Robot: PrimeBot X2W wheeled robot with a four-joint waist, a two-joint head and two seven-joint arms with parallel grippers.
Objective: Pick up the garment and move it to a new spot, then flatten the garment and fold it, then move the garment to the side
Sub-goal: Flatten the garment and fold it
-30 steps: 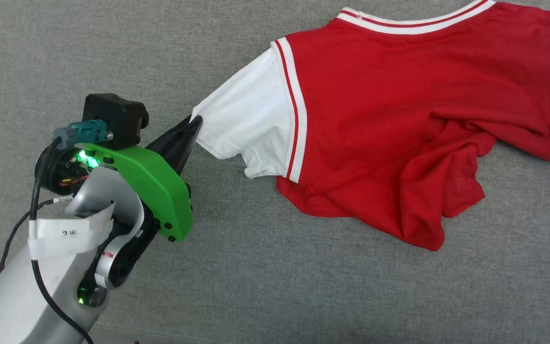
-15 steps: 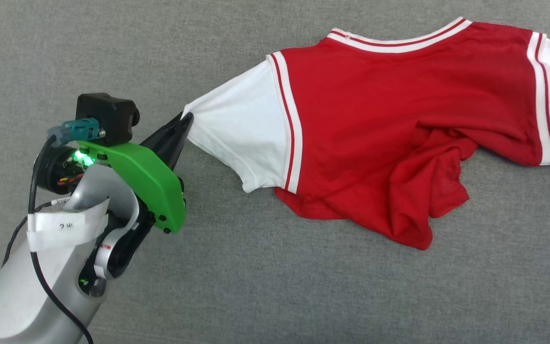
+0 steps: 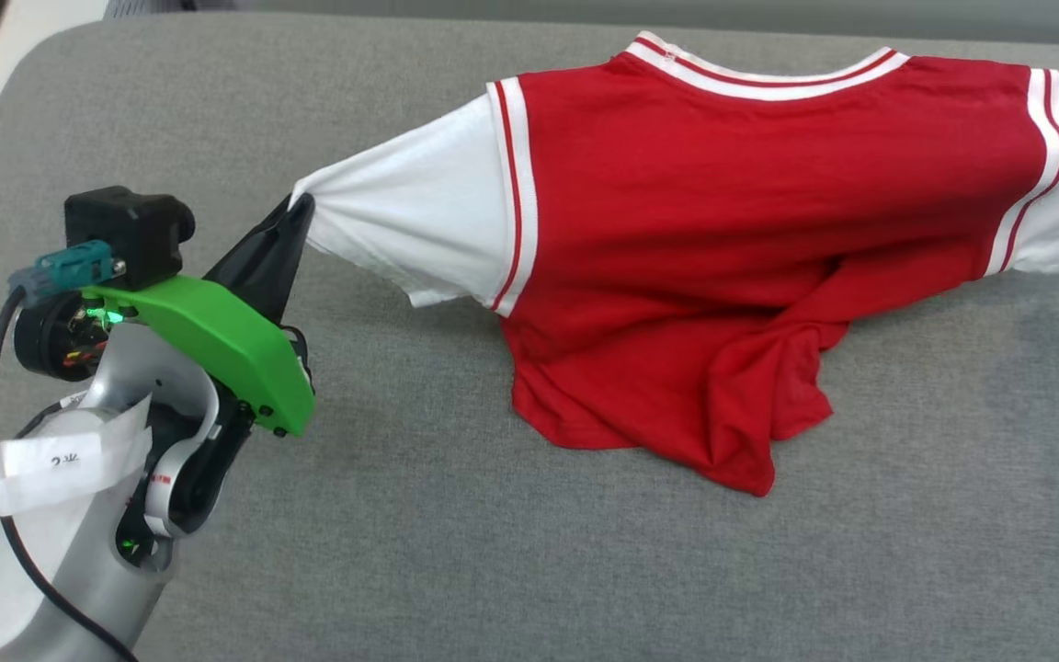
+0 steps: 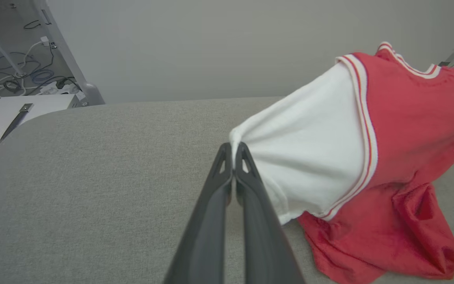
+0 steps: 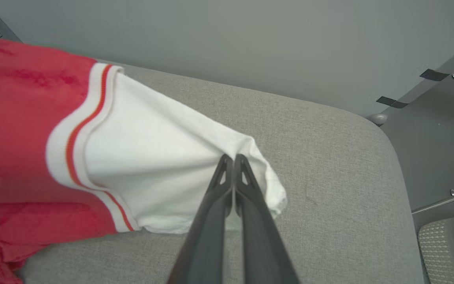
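Across the grey fabric-covered desk, the red T-shirt hangs stretched by its white sleeves, its bunched hem resting on the fabric. Left pincer and right pincer each clench a sleeve end, probably to spread it flat. The head view's edge cuts off the right sleeve, and crumpled folds hide the hemline.
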